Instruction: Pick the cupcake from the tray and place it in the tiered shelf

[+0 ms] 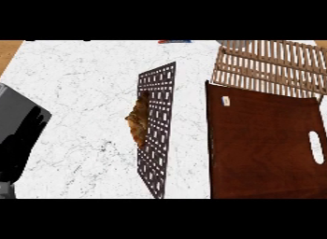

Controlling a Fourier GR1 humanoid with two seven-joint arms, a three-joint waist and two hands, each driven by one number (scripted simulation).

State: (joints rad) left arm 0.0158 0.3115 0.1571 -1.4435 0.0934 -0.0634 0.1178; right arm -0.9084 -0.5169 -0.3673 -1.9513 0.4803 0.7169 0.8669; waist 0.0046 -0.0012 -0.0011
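A brownish cupcake (137, 122) shows against the left edge of a dark grid panel (157, 135) that stands on edge in the middle of the counter; part of the cupcake is hidden behind the grid. At the right lies the dark brown wooden tray (263, 149) with a handle slot (316, 147). Beyond it, at the back right, is the light wooden slatted tiered shelf (276, 65). My left forearm and black left hand (11, 149) come in at the left edge, well away from the cupcake. My right hand does not show.
White marble counter (76, 84) with a wooden strip at the far left edge (1, 56). A small white tag (225, 100) sits on the tray's back left corner. A small red and blue object (174, 41) lies at the back edge.
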